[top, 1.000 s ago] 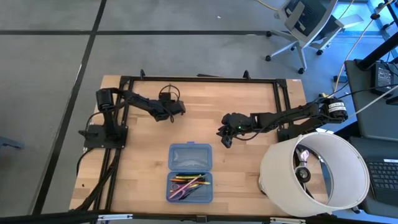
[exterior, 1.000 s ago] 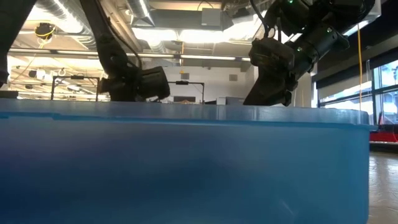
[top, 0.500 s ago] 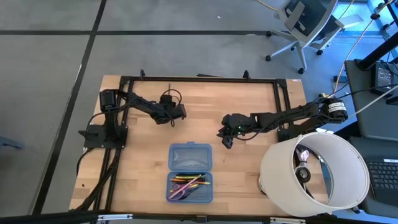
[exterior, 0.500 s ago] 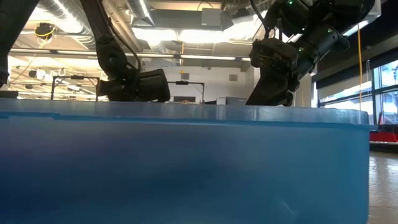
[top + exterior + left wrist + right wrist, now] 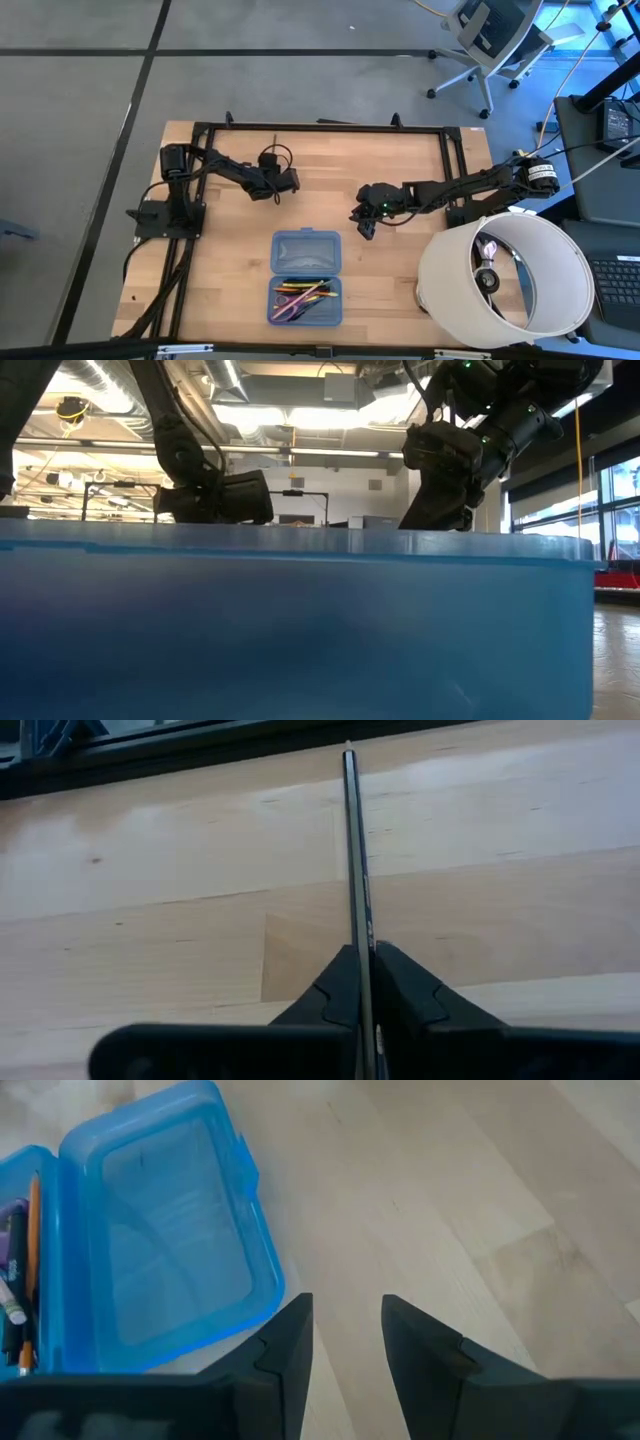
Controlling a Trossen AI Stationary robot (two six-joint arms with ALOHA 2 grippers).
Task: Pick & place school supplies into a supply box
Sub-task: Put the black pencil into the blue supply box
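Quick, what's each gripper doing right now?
Left gripper: shut on a thin black pen.
Right gripper: open, holding nothing.

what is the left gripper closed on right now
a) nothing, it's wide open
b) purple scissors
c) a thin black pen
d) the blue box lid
c: in the left wrist view the left gripper is shut on a thin black pen that sticks out straight ahead over the wooden table.
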